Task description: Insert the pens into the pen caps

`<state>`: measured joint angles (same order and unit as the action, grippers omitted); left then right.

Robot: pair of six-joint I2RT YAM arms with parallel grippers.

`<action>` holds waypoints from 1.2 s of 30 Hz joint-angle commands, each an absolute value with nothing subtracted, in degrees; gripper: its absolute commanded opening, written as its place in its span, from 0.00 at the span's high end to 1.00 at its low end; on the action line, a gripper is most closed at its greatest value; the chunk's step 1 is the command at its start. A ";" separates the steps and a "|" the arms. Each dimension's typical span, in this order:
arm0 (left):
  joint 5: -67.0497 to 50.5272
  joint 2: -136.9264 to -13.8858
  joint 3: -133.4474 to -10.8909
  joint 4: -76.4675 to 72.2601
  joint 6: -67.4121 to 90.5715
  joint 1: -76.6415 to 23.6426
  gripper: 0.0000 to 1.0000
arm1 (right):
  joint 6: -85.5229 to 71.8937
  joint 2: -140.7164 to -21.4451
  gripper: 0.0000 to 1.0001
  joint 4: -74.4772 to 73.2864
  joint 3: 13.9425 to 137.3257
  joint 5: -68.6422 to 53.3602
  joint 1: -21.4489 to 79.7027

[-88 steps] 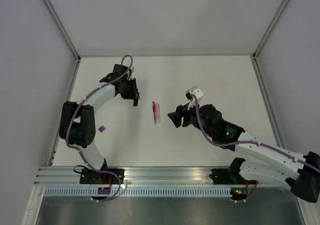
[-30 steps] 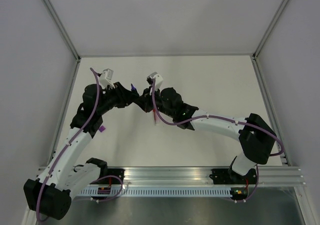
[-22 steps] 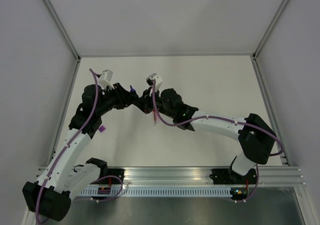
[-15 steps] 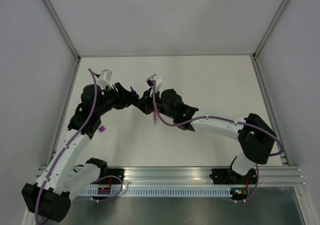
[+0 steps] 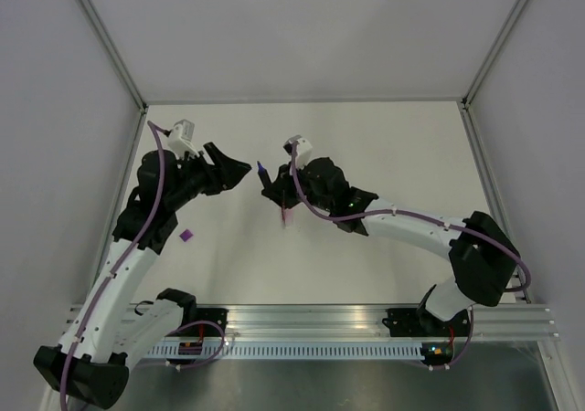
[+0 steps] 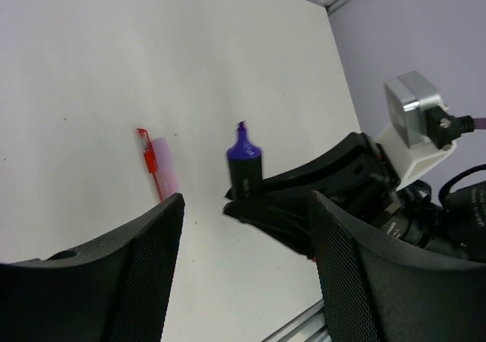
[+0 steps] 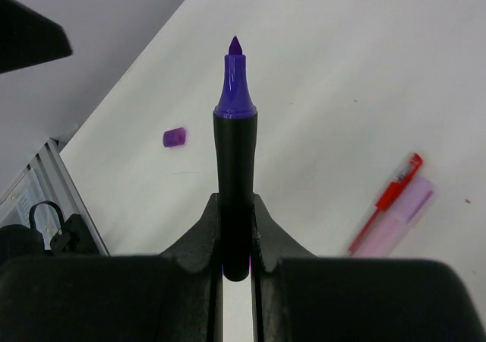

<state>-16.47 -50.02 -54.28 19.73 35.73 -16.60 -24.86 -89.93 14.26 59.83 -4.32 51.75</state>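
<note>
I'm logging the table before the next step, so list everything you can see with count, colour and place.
purple-black pen: one, black barrel with a bare purple tip, clamped in the right gripper
purple cap: one, purple, lying alone on the table, on the left arm's side
red pen: one, red, lying mid-table right beside the pink pen
pink pen: one, pale pink, lying alongside the red pen
table: one, white, under everything
left gripper: one, black, open and empty, facing the purple tip
right gripper: one, black, shut on the purple-black pen
</note>
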 commanded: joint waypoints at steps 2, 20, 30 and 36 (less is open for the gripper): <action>-6.43 -52.55 -59.76 29.42 38.14 -16.61 0.27 | -24.98 -81.76 1.00 6.96 57.92 -5.63 48.52; 11.31 -63.81 -53.79 40.13 51.96 0.96 0.20 | -24.08 -59.77 1.00 9.05 40.34 -8.71 47.02; 7.21 -66.16 -44.29 49.02 82.51 7.82 0.20 | -23.91 -58.27 1.00 8.26 39.37 -7.91 46.93; 8.08 -77.51 -48.24 55.02 87.54 8.88 0.21 | -23.73 -58.88 1.00 8.26 39.46 -7.82 46.93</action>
<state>7.92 -74.72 -44.73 51.00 81.10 8.21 -24.18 -59.31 6.74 39.66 -7.73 47.11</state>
